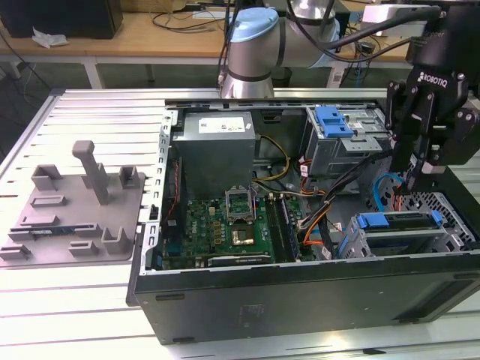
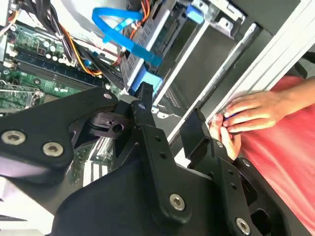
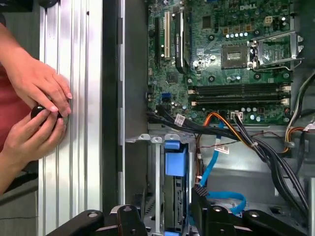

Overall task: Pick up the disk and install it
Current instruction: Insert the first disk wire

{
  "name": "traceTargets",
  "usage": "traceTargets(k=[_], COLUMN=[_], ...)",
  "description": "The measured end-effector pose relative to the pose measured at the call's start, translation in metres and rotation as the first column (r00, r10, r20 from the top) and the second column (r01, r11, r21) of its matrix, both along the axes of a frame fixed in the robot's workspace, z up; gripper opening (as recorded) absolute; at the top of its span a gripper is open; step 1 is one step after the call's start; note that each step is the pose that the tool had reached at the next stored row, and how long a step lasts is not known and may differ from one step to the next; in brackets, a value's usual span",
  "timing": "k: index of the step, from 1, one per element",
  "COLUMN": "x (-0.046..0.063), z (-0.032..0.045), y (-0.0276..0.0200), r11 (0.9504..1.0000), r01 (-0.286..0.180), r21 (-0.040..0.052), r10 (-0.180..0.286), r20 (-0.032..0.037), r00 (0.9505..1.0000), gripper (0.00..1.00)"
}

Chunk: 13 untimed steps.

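The disk (image 1: 397,220), a flat grey unit with a blue plastic frame, lies in the grey drive cage (image 1: 358,244) at the case's front corner on the exterior view's right. Its blue end also shows in the first wrist view (image 3: 176,160) and the second wrist view (image 2: 149,80). My gripper (image 1: 411,176) hangs just above that cage. It is open, with nothing between its black fingers (image 2: 143,105). In the first wrist view the gripper (image 3: 162,206) straddles the disk's blue end without touching it.
The open computer case (image 1: 300,300) holds a motherboard (image 1: 225,225), a power supply (image 1: 217,146), a second cage with a blue latch (image 1: 334,120) and loose blue and orange cables (image 1: 386,187). A grey fixture plate (image 1: 75,202) lies on the exterior view's left. A person's hands (image 3: 39,113) rest on the table rail beside the case.
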<state>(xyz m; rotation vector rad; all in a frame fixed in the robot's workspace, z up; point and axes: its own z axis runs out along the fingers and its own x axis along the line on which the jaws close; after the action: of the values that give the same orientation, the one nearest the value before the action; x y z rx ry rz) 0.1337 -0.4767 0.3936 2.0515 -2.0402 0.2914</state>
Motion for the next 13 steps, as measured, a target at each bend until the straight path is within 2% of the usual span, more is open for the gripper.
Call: traceTargets(k=[2, 4, 6, 8, 9, 10, 12, 13], x=[0.009, 0.015, 0.02, 0.025, 0.029, 0.031, 0.037, 0.039], z=[-0.0009, -0.0013, -0.0019, -0.0023, -0.0029, -0.003, -0.0037, -0.0038], y=[0.0077, 0.0119, 0.0147, 0.0168, 0.0184, 0.0191, 0.0212, 0.0218], r11=[0.9999, 0.9999, 0.9997, 0.9991, 0.9978, 0.9969, 0.993, 0.9917], r01=[0.0, 0.0, 0.0, 0.0, -0.001, -0.001, -0.001, 0.0], r21=[-0.0104, -0.017, -0.0258, -0.0427, -0.0656, -0.0791, -0.1182, -0.1288], r10=[0.0, 0.0, 0.0, 0.0, -0.001, -0.001, -0.002, -0.003], r20=[-0.0061, -0.0097, -0.0133, -0.0162, -0.0183, -0.0192, -0.022, -0.0228], r00=[1.0, 1.0, 0.9999, 0.9999, 0.9998, 0.9998, 0.9998, 0.9997], gripper=[0.5, 0.5, 0.5, 0.5, 0.5, 0.5, 0.5, 0.5])
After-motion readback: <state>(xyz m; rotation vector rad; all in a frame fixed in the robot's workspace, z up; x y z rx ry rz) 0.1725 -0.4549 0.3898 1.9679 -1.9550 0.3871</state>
